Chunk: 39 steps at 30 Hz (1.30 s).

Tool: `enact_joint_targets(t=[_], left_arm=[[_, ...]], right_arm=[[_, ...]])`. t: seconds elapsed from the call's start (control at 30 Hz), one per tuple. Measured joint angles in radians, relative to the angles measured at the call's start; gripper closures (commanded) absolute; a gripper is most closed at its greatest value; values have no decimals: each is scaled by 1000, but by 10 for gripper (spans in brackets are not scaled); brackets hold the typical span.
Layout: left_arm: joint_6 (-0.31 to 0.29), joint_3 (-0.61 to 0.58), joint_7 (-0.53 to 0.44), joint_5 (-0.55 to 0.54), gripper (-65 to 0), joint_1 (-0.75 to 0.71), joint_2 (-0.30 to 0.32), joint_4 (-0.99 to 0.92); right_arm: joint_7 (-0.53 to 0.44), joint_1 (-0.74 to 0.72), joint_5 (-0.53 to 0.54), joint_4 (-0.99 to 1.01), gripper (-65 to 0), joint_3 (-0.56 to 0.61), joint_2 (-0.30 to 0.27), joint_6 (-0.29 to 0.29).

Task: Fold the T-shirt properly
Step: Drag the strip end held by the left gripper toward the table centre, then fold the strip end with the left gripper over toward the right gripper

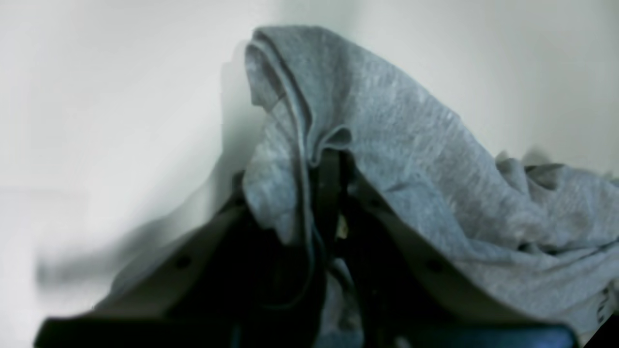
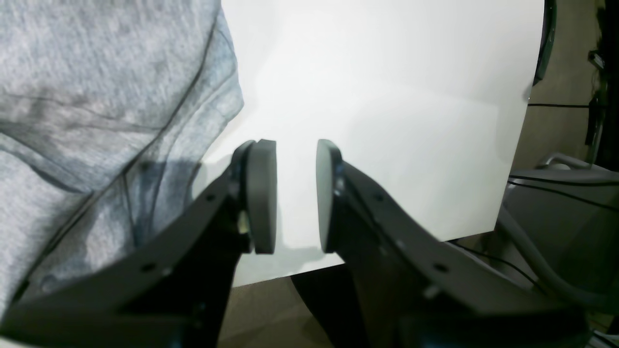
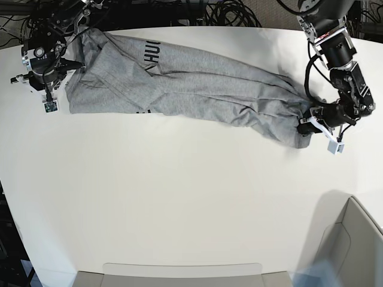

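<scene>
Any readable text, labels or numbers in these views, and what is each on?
"HU": black capitals on the T-shirt, near its top edge in the base view; the rest is hidden in a fold.
Dark marks at the T-shirt's lower edge: partly folded under, unreadable.
Both wrist views: no readable text.

Blk arms w/ silver joints, ext. cables; blk fingers (image 2: pixel 263 195), round pads, screw holes.

Looks like a robotics lab here: a plain white table (image 3: pixel 179 197) with two black robot arms (image 3: pixel 335 48) mounted at its far edge. Behind it, bundles of black cables (image 3: pixel 221 12) pile up, no household furnishings anywhere.
</scene>
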State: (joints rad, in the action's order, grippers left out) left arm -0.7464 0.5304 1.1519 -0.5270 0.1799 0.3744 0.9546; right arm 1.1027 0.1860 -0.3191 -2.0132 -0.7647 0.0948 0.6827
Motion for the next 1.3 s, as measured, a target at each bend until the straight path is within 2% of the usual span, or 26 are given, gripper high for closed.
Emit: enact_joint_targets(t=[0.13,0.4,0.5,0.6,0.8,1.0,1.13,1.3], left_arm=[[21,21,49,90,0,28,53,-6],[27,33,55,118,0,78,84,-12],[43,32,89,165,0,69,76,90],[53,32,156,192,0,-2,69,268],[50,73,182,197,0,-103,-22,632],[48,-50,207,187,0,-175,-96,831],[50,-66,261,195,0,-215,-165,978],[50,-68,251,187,0,-229,-233,1063]], right_arm=[[0,0,-1,0,-148,0,0,0],[0,0,-1,-1,-148,0,0,0],[0,0,-1,-2,-148,0,1,0],[0,0,0,-2,-148,1,1,0],[0,2,-2,-3,-148,1,3,0],[0,-13,1,-3,-148,2,3,0],[0,-13,2,-3,-148,2,4,0],[0,-13,-1,-3,-148,2,3,0]])
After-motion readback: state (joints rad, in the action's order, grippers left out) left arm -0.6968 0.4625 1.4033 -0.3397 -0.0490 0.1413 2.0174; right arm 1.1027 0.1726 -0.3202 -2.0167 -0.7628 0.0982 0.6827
